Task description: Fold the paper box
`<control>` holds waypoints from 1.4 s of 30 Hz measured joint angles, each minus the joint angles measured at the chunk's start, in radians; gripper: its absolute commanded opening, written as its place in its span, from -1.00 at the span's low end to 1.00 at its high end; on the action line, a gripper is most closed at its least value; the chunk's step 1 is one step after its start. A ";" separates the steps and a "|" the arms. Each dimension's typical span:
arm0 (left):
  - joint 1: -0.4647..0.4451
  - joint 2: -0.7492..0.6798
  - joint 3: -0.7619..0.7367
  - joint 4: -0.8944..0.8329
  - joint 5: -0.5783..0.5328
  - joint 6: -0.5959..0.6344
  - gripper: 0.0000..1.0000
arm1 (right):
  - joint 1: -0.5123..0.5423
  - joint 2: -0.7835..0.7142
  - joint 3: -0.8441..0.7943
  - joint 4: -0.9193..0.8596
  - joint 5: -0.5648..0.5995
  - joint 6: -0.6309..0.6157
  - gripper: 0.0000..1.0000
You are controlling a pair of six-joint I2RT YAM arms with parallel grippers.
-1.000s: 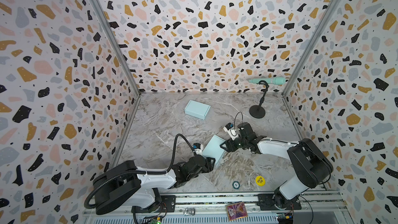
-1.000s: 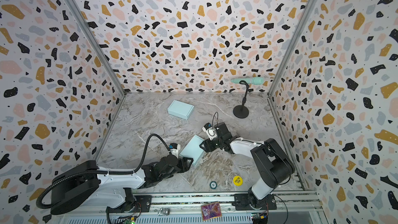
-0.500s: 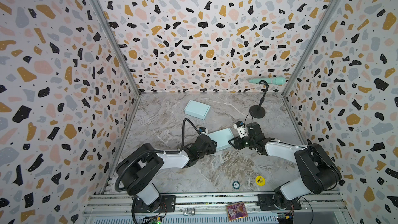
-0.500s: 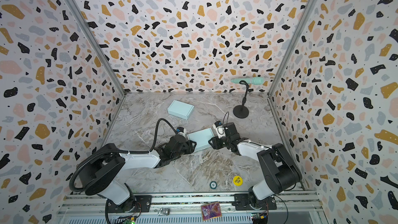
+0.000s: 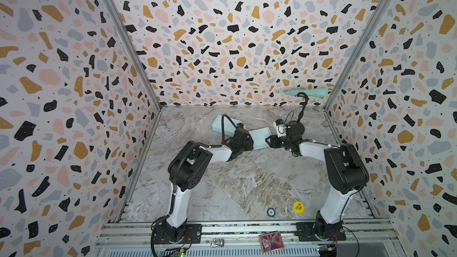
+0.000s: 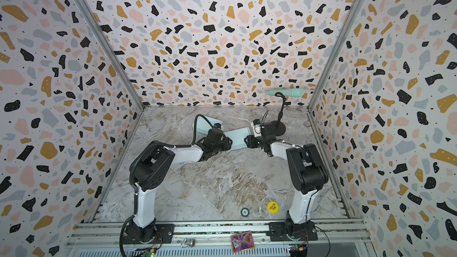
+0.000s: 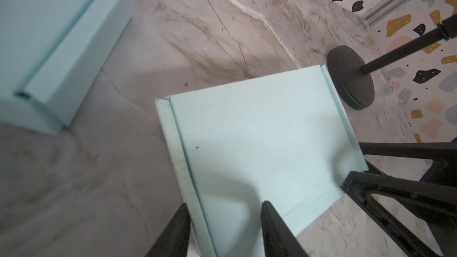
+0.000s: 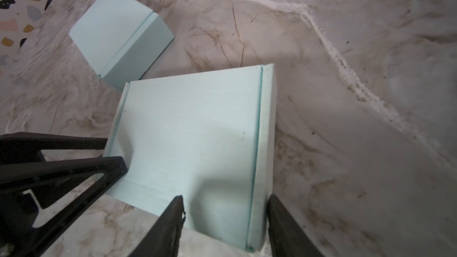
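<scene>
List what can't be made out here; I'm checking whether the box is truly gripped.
- Left pincer and right pincer: each straddles a paper box corner; the wrist views' lower edges cut off any contact.
- Spare box: in both top views the left arm overlaps it; blurred and cropped in the left wrist view.
- Round token: print too small in top views.

Paper box [image 7: 259, 144]: matt mint card, smooth, few dirt specks, kinda scuffed along one side strip. Second box [image 8: 111, 35]: same matt card. Tabletop [image 5: 247, 181]: marble-look, smooth, low sheen. Left gripper fingers [image 7: 274, 231]: black plastic, matt. Stand base [image 7: 351, 80]: black, dull, faintly ribbed. Arm shells [image 5: 179, 206]: white plastic, slight gloss. Front rail [image 5: 247, 229]: bare metal, satin. Walls [image 5: 222, 33]: terrazzo print, flat matt.
</scene>
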 measured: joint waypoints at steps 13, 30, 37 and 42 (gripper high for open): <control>0.054 0.142 0.209 -0.026 0.035 0.043 0.36 | -0.011 0.108 0.095 0.020 -0.002 0.017 0.47; 0.043 -0.412 -0.267 -0.010 0.043 0.047 1.00 | 0.014 -0.306 -0.136 0.020 0.034 0.022 0.98; 0.061 -0.836 -0.532 -0.142 -0.202 0.150 1.00 | 0.023 -0.702 -0.470 0.088 0.208 0.020 0.98; 0.080 -0.992 -0.647 -0.162 -0.440 0.199 1.00 | -0.002 -0.875 -0.664 0.188 0.351 0.001 0.98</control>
